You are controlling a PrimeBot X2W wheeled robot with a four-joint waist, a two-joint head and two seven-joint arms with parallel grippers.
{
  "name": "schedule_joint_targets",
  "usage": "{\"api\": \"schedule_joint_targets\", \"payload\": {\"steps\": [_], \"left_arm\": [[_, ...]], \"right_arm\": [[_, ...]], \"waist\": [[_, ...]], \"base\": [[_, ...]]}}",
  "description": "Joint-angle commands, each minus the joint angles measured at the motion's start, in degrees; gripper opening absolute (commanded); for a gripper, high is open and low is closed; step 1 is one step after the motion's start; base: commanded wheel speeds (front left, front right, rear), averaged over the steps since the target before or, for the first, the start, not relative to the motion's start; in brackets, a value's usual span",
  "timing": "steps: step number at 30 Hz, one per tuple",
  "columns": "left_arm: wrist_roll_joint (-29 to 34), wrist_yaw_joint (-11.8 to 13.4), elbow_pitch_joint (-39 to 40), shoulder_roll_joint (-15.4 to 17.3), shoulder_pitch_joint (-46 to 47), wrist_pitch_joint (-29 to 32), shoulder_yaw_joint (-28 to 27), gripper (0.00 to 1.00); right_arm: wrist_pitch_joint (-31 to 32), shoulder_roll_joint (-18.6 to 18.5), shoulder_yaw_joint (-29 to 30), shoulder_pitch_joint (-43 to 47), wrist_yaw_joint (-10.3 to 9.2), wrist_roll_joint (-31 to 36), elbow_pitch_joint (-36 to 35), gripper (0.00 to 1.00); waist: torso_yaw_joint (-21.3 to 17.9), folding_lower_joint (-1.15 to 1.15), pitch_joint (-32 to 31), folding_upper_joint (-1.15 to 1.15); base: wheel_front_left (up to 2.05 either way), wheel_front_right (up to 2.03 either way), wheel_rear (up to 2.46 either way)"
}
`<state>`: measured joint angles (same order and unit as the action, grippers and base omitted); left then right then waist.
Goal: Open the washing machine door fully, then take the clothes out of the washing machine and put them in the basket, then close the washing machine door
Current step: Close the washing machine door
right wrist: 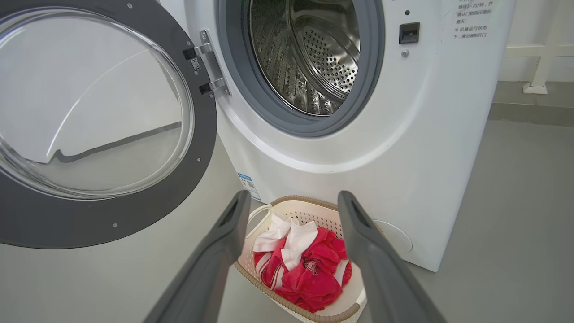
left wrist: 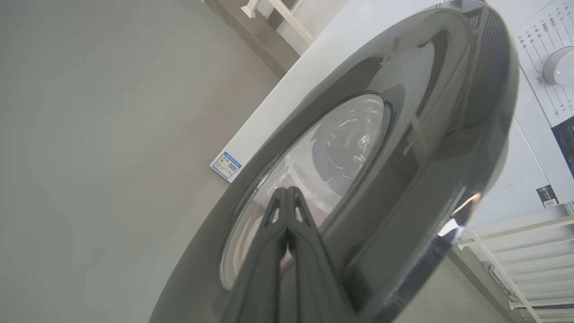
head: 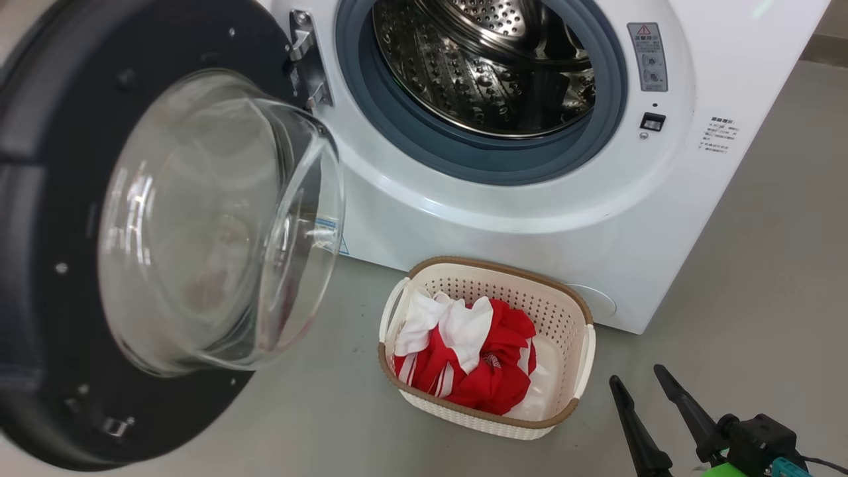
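Observation:
The washing machine stands with its steel drum showing no garments. The washing machine door hangs swung out on the left, its glass bowl facing me. On the floor in front sits the basket, and the red and white clothes lie heaped in it. My right gripper is open and holds nothing, low to the right of the basket; in the right wrist view it frames the basket and clothes. My left gripper is shut, tips close to the door's glossy outer face.
Grey floor stretches to the right of the machine and around the basket. A white railing runs beside the machine, and a white post stands by the back wall. The door's latch side juts far out over the floor at left.

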<state>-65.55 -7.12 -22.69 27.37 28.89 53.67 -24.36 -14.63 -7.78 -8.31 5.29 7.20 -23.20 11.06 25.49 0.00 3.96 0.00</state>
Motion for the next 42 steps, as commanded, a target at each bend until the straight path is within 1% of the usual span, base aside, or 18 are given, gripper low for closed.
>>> {"api": "schedule_joint_targets", "payload": {"steps": [1,13,24,32,38,42], "left_arm": [[-1.5,-0.4,4.1,2.1,-1.0,1.5,-0.2,0.0],[-7.3,-0.4,14.8,1.0,-5.1,3.4,5.8,0.0],[-9.9,-0.4,20.4,1.1,-6.8,2.3,12.9,0.0],[-11.4,-0.4,23.3,0.5,-5.6,-0.5,18.1,0.0],[-11.9,-0.4,24.9,-1.4,-4.0,-4.5,22.0,0.0],[-11.7,-0.4,24.5,-1.3,-3.6,-6.8,23.9,0.0]], "right_arm": [[-0.4,-0.6,-1.1,-0.6,0.29,0.3,-1.3,1.0],[-0.4,-0.5,-0.3,0.2,0.29,1.2,-1.5,1.0],[-0.4,-0.6,0.5,0.5,0.29,3.2,-1.9,1.0],[-0.4,-0.5,0.9,0.5,0.29,3.7,-1.8,1.0],[-0.4,-0.4,1.2,0.6,0.29,4.2,-1.7,1.0],[-0.4,-0.2,1.3,0.4,0.29,4.2,-1.7,1.0]], "waist": [[0.1,0.0,-0.2,0.0],[-0.7,0.0,-1.1,0.0],[-2.8,0.0,-1.3,0.0],[-4.6,0.0,-1.2,0.0],[-5.5,0.0,-1.2,0.0],[-6.0,0.0,-1.2,0.0]], "base": [[0.0,0.0,0.0],[0.0,0.0,0.0],[0.0,0.0,0.0],[0.0,0.0,0.0],[0.0,0.0,0.0],[0.0,0.0,0.0]]}}
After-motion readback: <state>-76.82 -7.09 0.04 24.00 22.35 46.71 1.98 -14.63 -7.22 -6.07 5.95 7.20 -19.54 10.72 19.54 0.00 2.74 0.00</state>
